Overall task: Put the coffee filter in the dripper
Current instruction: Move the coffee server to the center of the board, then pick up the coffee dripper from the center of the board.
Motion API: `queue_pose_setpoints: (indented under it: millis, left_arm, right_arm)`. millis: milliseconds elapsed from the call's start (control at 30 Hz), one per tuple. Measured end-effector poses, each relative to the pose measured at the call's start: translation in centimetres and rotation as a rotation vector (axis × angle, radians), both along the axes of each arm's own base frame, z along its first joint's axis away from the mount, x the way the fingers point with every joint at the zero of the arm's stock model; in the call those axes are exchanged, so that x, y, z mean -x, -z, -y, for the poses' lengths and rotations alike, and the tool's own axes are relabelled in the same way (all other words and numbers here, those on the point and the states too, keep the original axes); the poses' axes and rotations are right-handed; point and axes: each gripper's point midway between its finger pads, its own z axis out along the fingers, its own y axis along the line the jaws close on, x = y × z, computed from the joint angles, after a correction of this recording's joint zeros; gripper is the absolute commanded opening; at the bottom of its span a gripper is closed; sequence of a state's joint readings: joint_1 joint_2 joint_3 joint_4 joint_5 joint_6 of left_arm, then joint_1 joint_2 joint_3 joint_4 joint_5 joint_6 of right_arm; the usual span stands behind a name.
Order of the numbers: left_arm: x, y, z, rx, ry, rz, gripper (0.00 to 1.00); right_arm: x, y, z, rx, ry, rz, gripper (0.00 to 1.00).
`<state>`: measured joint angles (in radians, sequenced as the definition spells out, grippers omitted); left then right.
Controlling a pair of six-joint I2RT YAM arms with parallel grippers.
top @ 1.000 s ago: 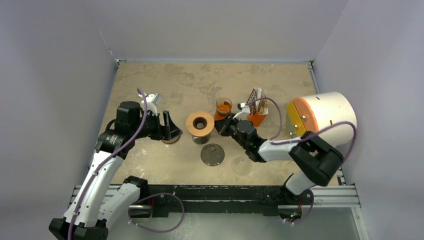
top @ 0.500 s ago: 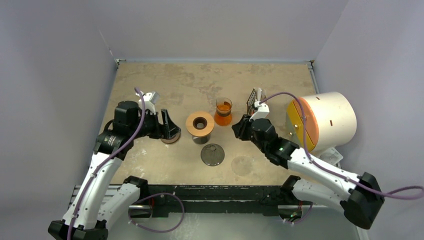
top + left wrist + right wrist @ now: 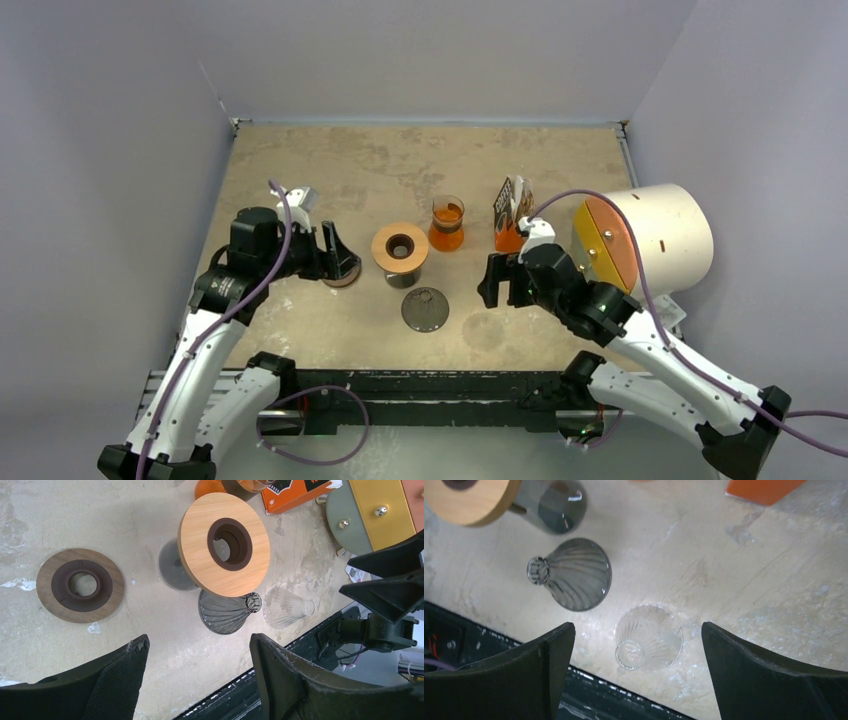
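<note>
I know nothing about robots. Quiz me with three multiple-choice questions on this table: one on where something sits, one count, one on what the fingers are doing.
1. Where is the dark wooden ring? A) on the stand B) flat on the table C) inside a cone
2. How many ribbed glass cones are on the table? A) one B) four C) two
3. The right arm's fingers are: A) open, empty B) shut on a cone C) shut on a box
Answers: B, it lies flat on bare tabletop; C, one smoky cone, one clear cone; A, they stand apart, holding nothing.
</note>
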<state>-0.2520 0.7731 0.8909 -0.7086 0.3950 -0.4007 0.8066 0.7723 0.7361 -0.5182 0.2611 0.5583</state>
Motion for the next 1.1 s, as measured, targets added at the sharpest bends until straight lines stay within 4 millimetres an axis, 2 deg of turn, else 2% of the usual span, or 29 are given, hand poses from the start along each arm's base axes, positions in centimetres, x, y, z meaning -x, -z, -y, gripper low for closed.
queue_pose_setpoints:
  millis: [100, 167, 533, 867, 1100]
  left_arm:
    - [0.0, 0.3, 0.0, -0.002, -0.002, -0.004, 0.73]
    - [0.0, 0.3, 0.0, -0.003, -0.003, -0.004, 0.73]
    - [0.0, 0.6, 0.0, -0.003, -0.002, -0.007, 0.73]
    - [0.0, 0.6, 0.0, -0.003, -0.001, -0.007, 0.73]
    - [0.0, 0.6, 0.0, -0.003, -0.002, -0.007, 0.73]
  right_arm:
    - [1.4, 0.6, -0.2, 0.012, -0.059, -0.064, 0.99]
    - [2.0, 1.1, -0.4, 0.022, -0.089, -0.096, 0.95]
    - [3.6, 4.4, -1.2, 0.138, -0.138, -0.282, 0.78]
    - [5.4, 5.4, -2.1, 0.216, -0.168, -0.337, 0.74]
    - [5.8, 6.5, -1.5, 0.292, -0.138, -0.364, 0.71]
